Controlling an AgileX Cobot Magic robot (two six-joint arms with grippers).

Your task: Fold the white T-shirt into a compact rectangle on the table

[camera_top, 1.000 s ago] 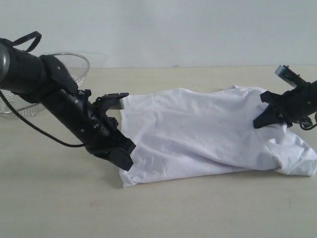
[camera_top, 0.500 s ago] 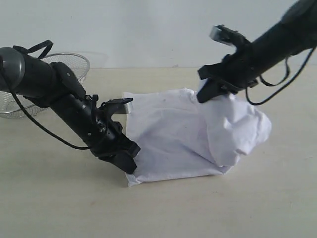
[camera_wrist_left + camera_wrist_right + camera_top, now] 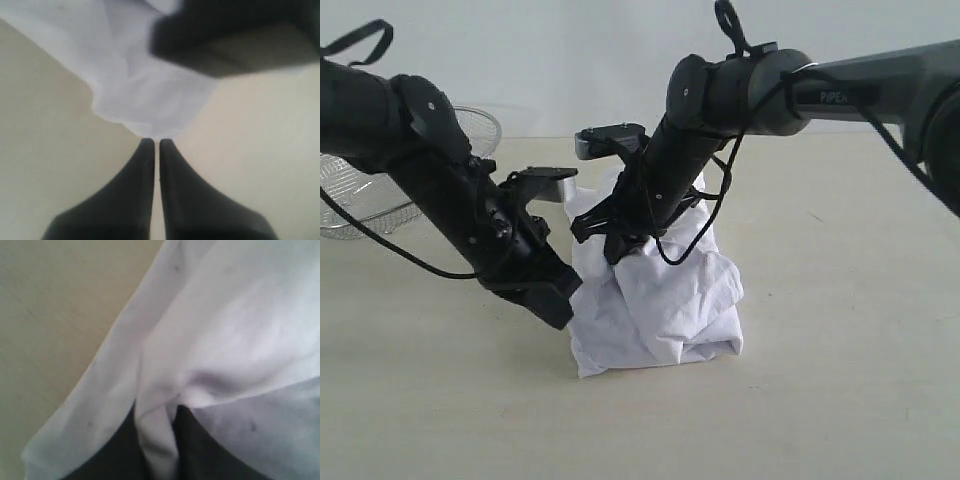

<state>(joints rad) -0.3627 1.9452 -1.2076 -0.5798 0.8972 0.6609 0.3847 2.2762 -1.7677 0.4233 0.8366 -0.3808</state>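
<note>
The white T-shirt (image 3: 660, 300) lies bunched in a narrow, crumpled heap on the table (image 3: 820, 400); its red lettering and neck tag are hidden. My right gripper (image 3: 618, 243) has reached across to the heap's upper left and is shut on a fold of cloth, which shows between its fingers (image 3: 200, 440) in the right wrist view, where the shirt (image 3: 225, 340) fills most of the frame. My left gripper (image 3: 558, 308) sits low at the shirt's left edge, shut. In the left wrist view a point of the shirt (image 3: 145, 95) meets its tips (image 3: 154, 142).
A silver wire-mesh basket (image 3: 480, 125) stands at the back left behind the left arm. The right arm stretches from the right edge over the shirt, with a loose cable (image 3: 695, 235) hanging beside it. Bare tabletop lies in front and to the right.
My right gripper has swept leftward from the far right, carrying the shirt's right side over onto the left half. The left gripper stayed at the left edge.
</note>
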